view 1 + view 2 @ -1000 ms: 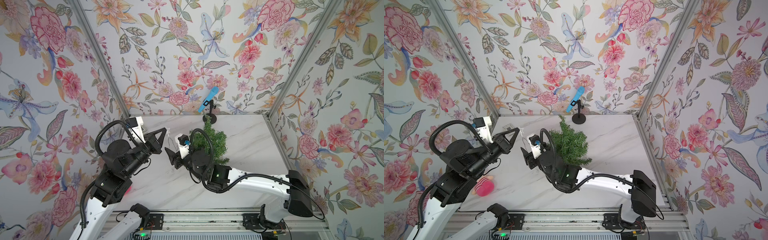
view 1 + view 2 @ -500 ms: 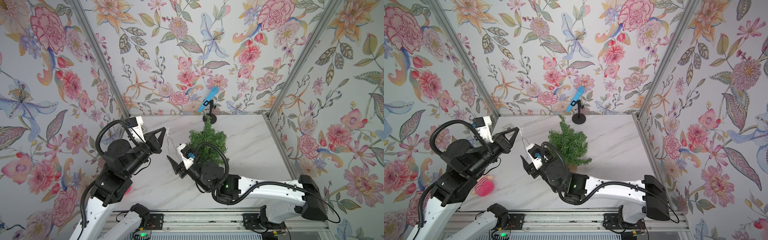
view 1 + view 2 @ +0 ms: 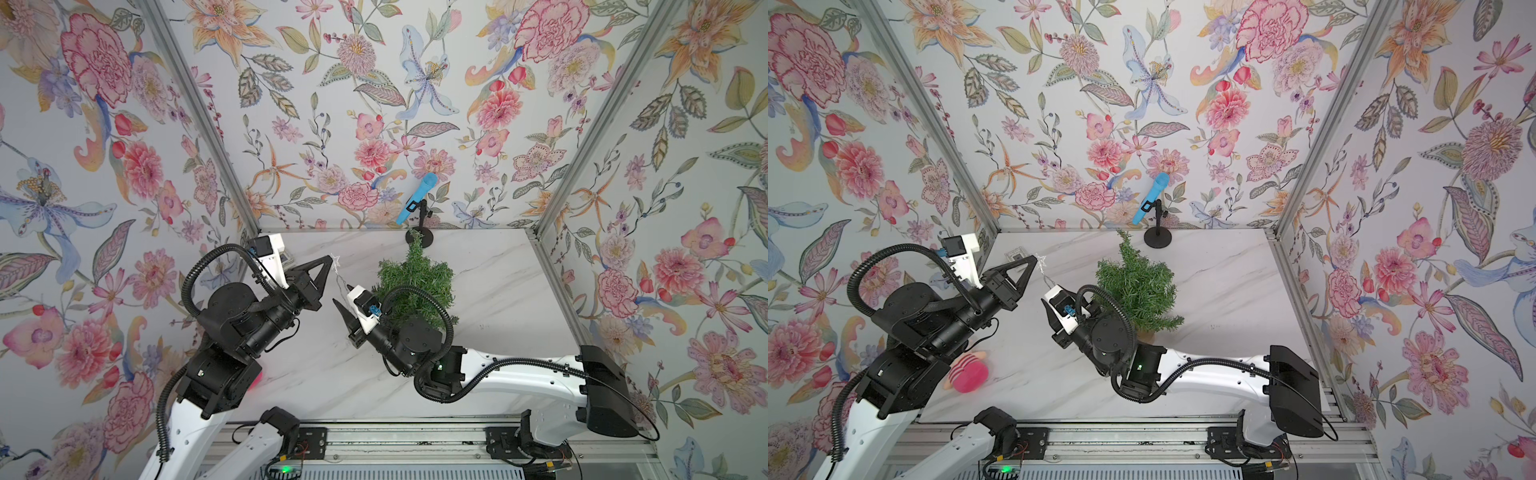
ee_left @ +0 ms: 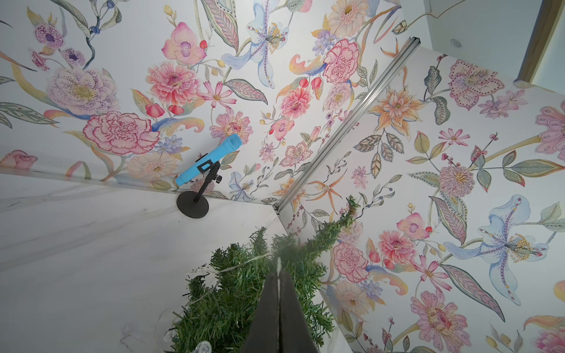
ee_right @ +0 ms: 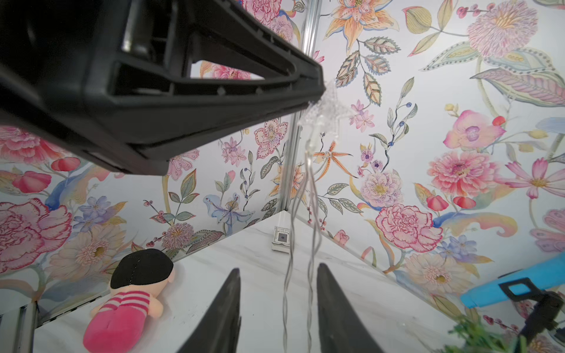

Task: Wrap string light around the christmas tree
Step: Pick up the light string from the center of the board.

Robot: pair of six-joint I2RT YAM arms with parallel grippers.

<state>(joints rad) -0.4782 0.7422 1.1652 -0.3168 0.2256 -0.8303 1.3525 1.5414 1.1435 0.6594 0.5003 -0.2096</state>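
Where floral walls (image 3: 374, 104) meet, marble tabletop (image 3: 498, 299), tree (image 3: 415, 282)

The black right arm (image 3: 419, 340) hides the base of the bushy green christmas tree (image 3: 415, 276); beside the tree, the thin silvery string light (image 3: 340, 277) is too fine to trace.

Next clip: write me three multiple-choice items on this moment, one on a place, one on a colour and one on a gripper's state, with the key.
1. Where does the blue microphone stand?
A. by the back wall, behind the christmas tree
B. near the front rail
C. in front of the tree

2. The plush doll has a body that is:
A. green
B. pink
C. yellow

3. The left gripper is:
A. wide open
B. shut on the string light
C. shut on a tree branch

Key:
1 A, its stand's base sits against that wall.
2 B, pink with stripes in the right wrist view.
3 B, its fingers meet on the wire, which hangs from them.
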